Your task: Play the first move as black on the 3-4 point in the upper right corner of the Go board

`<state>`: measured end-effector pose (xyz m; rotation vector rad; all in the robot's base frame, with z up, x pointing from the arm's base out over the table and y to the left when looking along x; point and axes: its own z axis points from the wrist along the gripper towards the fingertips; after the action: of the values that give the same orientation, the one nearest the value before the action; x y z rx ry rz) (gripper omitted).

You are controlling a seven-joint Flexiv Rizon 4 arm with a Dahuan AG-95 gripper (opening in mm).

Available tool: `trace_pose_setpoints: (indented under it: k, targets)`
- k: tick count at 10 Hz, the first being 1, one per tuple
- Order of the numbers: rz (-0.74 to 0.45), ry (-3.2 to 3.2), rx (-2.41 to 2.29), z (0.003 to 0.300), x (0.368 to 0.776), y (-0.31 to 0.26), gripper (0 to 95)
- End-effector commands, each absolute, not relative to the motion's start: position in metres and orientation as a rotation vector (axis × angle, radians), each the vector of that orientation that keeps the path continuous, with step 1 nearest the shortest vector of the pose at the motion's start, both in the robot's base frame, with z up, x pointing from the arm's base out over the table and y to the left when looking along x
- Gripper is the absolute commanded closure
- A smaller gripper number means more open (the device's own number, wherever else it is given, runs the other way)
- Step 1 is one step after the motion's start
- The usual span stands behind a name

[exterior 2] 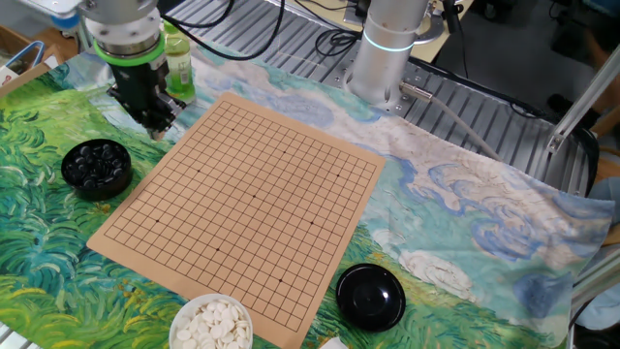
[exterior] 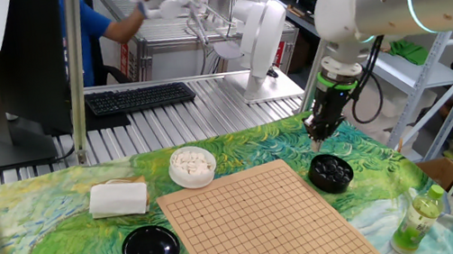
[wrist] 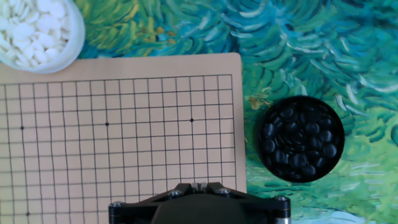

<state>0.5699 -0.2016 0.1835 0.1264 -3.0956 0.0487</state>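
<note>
So my gripper [exterior: 317, 137] is pointing straight down w/ jaws clenched all the way, nothing between them afaict. It hangs over the cloth [exterior: 64, 253], not touching anything.

Bowl of black stones [exterior: 330, 172] sits just below me and a bit to the side, on the cloth right beside the board [exterior: 260, 222]. Stones [wrist: 300, 138] are all heaped in there, none on the grid yet. In the hand view the bowl is ahead of my jaws and off to the right, clear of the board edge.

The board's near corner is ahead of my jaws in the hand view, every crossing bare incl. the 3-4 point [wrist: 204, 106] up by that corner.

White stones' bowl [wrist: 34, 31] is well away, past the far-left corner of the board. Black lid [exterior: 151, 248] and a bottle [exterior: 417, 220] are also on the cloth, both well apart from me.
</note>
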Motion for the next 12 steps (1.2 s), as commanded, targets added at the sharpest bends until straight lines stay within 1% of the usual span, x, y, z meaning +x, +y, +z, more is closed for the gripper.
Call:
trace_pose_setpoints:
  k: [1, 5, 6, 9, 11, 12]
  targets:
    - [0.085, -3.056, -0.107, 0.1838, 0.5694, -0.2015, 95.0]
    - [0.114, -3.094, -0.093, 0.1838, 0.5694, -0.2015, 95.0]
    - [0.106, -3.104, -0.102, 0.1838, 0.5694, -0.2015, 95.0]
    - [0.032, -3.074, -0.139, 0.1838, 0.5694, -0.2015, 95.0]
    - [0.053, -3.073, -0.151, 0.1836, 0.5694, -0.2014, 95.0]
    - [0.089, -3.08, -0.169, 0.1849, 0.5692, -0.2019, 95.0]
